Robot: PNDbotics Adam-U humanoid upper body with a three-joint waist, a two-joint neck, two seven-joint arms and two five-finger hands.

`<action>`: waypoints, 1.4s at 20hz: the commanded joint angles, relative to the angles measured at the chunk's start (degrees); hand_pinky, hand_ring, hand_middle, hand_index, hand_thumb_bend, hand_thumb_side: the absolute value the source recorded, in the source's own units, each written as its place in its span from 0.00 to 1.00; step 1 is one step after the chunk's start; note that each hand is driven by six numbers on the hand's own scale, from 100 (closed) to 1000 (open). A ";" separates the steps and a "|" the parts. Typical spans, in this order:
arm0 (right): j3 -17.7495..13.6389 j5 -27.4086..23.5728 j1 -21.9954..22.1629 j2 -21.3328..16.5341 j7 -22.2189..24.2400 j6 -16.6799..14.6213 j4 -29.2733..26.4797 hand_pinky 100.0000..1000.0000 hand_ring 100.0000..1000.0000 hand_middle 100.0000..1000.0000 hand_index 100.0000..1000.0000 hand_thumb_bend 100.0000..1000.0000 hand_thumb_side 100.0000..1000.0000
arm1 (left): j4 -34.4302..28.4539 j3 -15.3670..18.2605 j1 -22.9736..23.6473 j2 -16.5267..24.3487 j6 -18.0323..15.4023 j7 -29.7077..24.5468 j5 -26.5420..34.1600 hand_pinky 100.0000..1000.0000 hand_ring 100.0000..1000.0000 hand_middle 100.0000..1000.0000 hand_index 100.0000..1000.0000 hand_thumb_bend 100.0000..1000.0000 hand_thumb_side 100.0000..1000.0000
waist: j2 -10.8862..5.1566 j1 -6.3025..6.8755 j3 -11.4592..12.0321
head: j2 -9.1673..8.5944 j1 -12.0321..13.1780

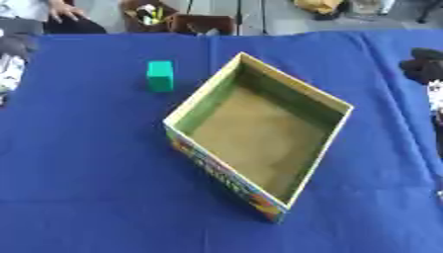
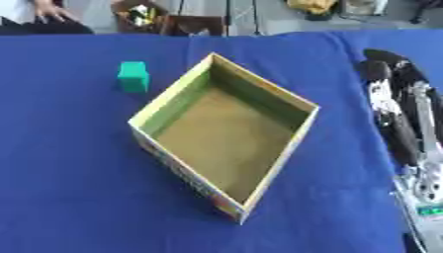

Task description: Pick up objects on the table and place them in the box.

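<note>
Right eye view: tabletop [image 2: 78, 197] under a blue cloth; open cardboard box [image 2: 227, 138] near the middle, turned cornerwise, nothing visible inside. One green block [image 2: 133, 76] stands upright toward the far left corner, just beside the box's far-left wall but apart from it. Right hand [image 2: 394, 106] along the right edge, fingers [image 2: 380, 74] straight and released, grasping nothing. Left hand [image 1: 10, 59] at the left edge; finger state cannot be told. Step judged: fetch the block. The left hand lies nearer; come down from above, close across the block's narrow sides, lift clear of the box wall, release over the open middle.
</note>
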 commanded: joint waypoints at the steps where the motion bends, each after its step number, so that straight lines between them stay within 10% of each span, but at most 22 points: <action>1: -0.20 0.22 -0.41 -0.44 0.08 -0.06 -1.12 0.81 0.76 0.60 0.78 0.00 0.76 | -0.87 0.07 -0.87 2.06 -0.01 -0.30 -0.20 0.63 0.73 0.75 0.87 0.00 1.00 | -0.83 0.13 -0.06 | -0.57 -0.04; 16: 0.02 0.13 -0.22 -0.47 0.33 -0.01 -1.12 0.81 0.76 0.60 0.78 0.00 0.76 | 0.87 -0.72 -3.38 3.27 -0.45 -2.01 -0.55 0.64 0.74 0.75 0.90 0.00 1.00 | -1.06 0.16 -0.25 | -0.23 -0.23; 28: 0.56 0.03 0.22 -0.40 1.05 0.23 -1.12 0.81 0.76 0.59 0.78 0.00 0.75 | 19.56 -4.51 -17.67 2.81 -8.91 -19.16 -9.38 0.78 0.85 0.90 1.00 0.06 0.98 | -1.44 0.68 -0.93 | 0.95 0.70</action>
